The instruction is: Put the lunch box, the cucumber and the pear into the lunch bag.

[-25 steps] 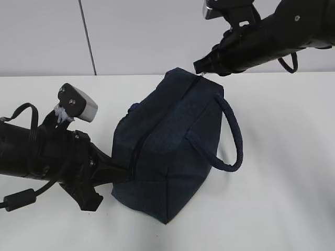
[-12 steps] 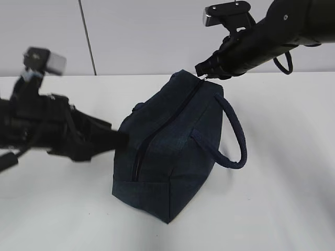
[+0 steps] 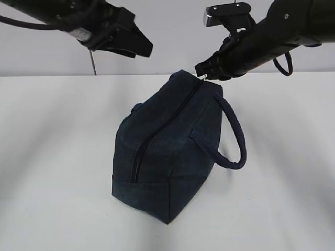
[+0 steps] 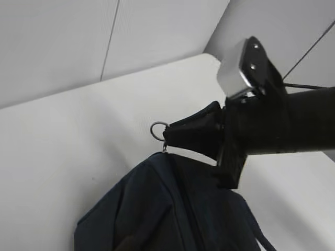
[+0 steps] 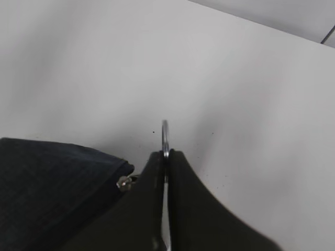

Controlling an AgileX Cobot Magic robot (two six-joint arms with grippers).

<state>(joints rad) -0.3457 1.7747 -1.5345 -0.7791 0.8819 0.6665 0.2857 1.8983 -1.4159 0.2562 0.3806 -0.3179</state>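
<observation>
Left claw (image 3: 140, 48) raised at 11 o'clock off the counter (image 3: 52, 157), opening unreadable, navy lunch bag (image 3: 167, 151) zipped at centre, all views show the ring pull (image 5: 165, 137), right claw (image 5: 166, 157) pinched narrow on it at 1 o'clock

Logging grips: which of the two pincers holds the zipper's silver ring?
The right pincer, shut on the silver ring pull of the navy bag; the left hangs clear, raised.

1. Exterior view looks down at a slant on the bag (image 3: 172, 146) from the front.
2. Left wrist view looks from above toward the ring (image 4: 158, 129).
3. Right wrist view, very near, shares this ring (image 5: 165, 137).
</observation>
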